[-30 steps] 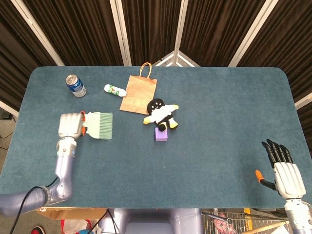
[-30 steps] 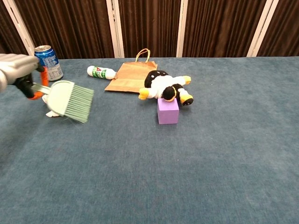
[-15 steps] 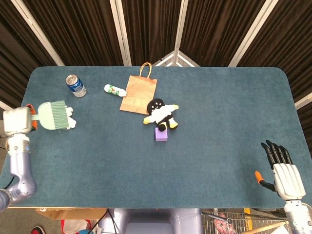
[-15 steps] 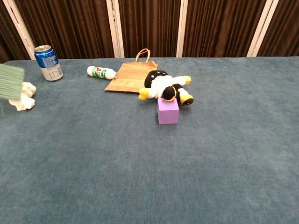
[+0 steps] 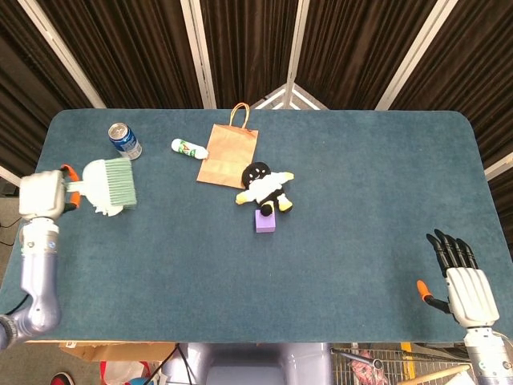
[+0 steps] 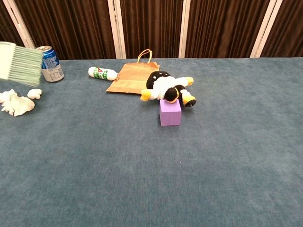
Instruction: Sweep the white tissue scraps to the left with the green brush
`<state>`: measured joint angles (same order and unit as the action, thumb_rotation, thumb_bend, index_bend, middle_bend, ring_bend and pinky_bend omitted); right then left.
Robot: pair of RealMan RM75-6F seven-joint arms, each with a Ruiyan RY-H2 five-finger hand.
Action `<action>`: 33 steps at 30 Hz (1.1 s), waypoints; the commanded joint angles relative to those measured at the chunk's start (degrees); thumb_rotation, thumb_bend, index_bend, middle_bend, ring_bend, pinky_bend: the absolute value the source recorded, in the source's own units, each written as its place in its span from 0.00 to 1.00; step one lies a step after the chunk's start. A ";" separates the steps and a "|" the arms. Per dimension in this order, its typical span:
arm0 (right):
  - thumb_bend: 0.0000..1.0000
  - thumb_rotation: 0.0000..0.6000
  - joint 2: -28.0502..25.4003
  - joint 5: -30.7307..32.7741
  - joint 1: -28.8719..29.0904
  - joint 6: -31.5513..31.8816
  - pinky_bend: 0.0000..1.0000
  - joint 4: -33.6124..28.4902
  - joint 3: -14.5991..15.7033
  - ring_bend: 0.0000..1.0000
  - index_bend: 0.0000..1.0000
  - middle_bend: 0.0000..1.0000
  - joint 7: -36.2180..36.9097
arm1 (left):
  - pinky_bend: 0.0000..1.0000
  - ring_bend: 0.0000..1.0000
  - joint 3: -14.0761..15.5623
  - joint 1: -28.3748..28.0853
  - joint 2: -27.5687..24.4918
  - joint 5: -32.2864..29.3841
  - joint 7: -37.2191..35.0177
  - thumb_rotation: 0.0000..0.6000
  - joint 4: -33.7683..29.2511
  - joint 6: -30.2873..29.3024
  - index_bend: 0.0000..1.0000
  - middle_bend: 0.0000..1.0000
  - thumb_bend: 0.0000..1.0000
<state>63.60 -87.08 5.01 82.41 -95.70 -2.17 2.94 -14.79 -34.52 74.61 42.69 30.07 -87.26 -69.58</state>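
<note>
My left hand (image 5: 42,195) grips the handle of the green brush (image 5: 111,183) at the table's left side; the brush head (image 6: 19,63) is lifted off the cloth. White tissue scraps (image 6: 17,102) lie on the table under and just left of the bristles, partly hidden by the brush (image 5: 106,207) in the head view. In the chest view the left hand itself is out of frame. My right hand (image 5: 458,276) hovers over the table's front right corner, fingers spread, holding nothing.
A blue can (image 5: 124,140) stands behind the brush. A small white bottle (image 5: 187,148), a brown paper bag (image 5: 228,154), a black and white plush toy (image 5: 264,187) and a purple block (image 5: 264,220) occupy the table's (image 5: 369,184) middle.
The brush swept left across the table, carrying the scraps to the left edge, then lifted and swung back slightly right. The right hand stayed put.
</note>
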 commanded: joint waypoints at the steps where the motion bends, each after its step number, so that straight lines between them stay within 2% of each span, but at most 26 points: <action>1: 0.36 1.00 -0.04 0.07 -0.03 0.02 0.04 0.14 -0.01 0.00 0.00 0.00 0.10 | 1.00 1.00 1.45 -0.40 2.22 1.49 1.14 1.00 -2.10 -0.56 0.80 1.00 0.82; 8: 0.36 1.00 -0.33 0.16 -0.19 0.12 0.04 0.19 0.06 0.00 0.00 0.00 0.28 | 1.00 1.00 5.52 2.58 3.93 7.12 -0.71 1.00 -10.49 -3.66 0.78 1.00 0.77; 10: 0.36 1.00 -0.37 0.11 -0.28 0.30 0.04 0.21 0.09 0.00 0.00 0.00 0.24 | 1.00 1.00 6.91 3.81 3.83 8.28 -1.45 1.00 -13.24 -4.17 0.76 1.00 0.71; 16: 0.36 1.00 -0.37 -0.06 -0.49 0.58 0.04 0.03 0.24 0.00 0.00 0.00 -0.22 | 1.00 0.98 12.42 5.74 5.10 12.51 -0.06 1.00 -16.37 -3.82 0.68 0.99 0.50; 19: 0.36 1.00 -0.39 0.15 -0.55 0.56 0.04 -0.01 0.22 0.00 0.00 0.00 -0.37 | 0.93 0.85 14.84 6.35 6.17 14.53 1.75 1.00 -17.18 -3.94 0.55 0.85 0.32; 21: 0.36 1.00 -0.47 0.34 -0.54 0.53 0.04 -0.11 0.12 0.00 0.00 0.00 -0.37 | 0.80 0.70 16.16 6.73 6.43 15.56 3.14 1.00 -17.70 -4.13 0.36 0.67 0.12; 23: 0.36 1.00 -0.63 0.63 -0.54 0.36 0.04 -0.18 0.07 0.00 0.00 0.00 -0.23 | 0.66 0.55 17.17 7.08 5.86 16.13 4.42 1.00 -18.32 -4.20 0.17 0.51 0.02; 24: 0.36 1.00 -0.69 0.77 -0.51 0.24 0.04 -0.13 0.02 0.00 0.00 0.00 -0.14 | 0.58 0.46 17.38 7.30 5.11 16.05 4.66 1.00 -18.77 -4.17 0.09 0.42 0.01; 26: 0.36 1.00 -0.80 0.89 -0.47 0.06 0.04 -0.11 0.01 0.00 0.00 0.00 -0.02 | 0.49 0.35 17.33 7.63 3.90 15.82 4.09 1.00 -19.63 -4.04 0.02 0.32 0.00; 28: 0.36 1.00 -0.96 0.93 -0.49 -0.14 0.04 -0.12 0.14 0.00 0.00 0.00 0.02 | 0.38 0.25 17.12 8.31 1.93 16.40 2.32 1.00 -20.80 -4.30 0.00 0.23 0.00; 29: 0.36 1.00 -1.10 0.86 -0.56 -0.16 0.04 -0.07 0.28 0.00 0.00 0.00 -0.08 | 0.33 0.21 16.79 9.50 -0.06 18.63 0.48 1.00 -21.28 -6.76 0.00 0.19 0.00; 33: 0.36 1.00 -1.23 0.37 -0.61 0.14 0.04 0.12 0.37 0.00 0.00 0.00 -0.31 | 0.13 0.05 18.92 13.26 -3.89 28.32 -6.04 1.00 -20.35 -12.16 0.00 0.06 0.00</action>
<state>62.38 -86.65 4.41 82.49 -95.63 -1.81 2.68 2.79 -24.53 74.34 63.62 29.34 -107.89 -76.91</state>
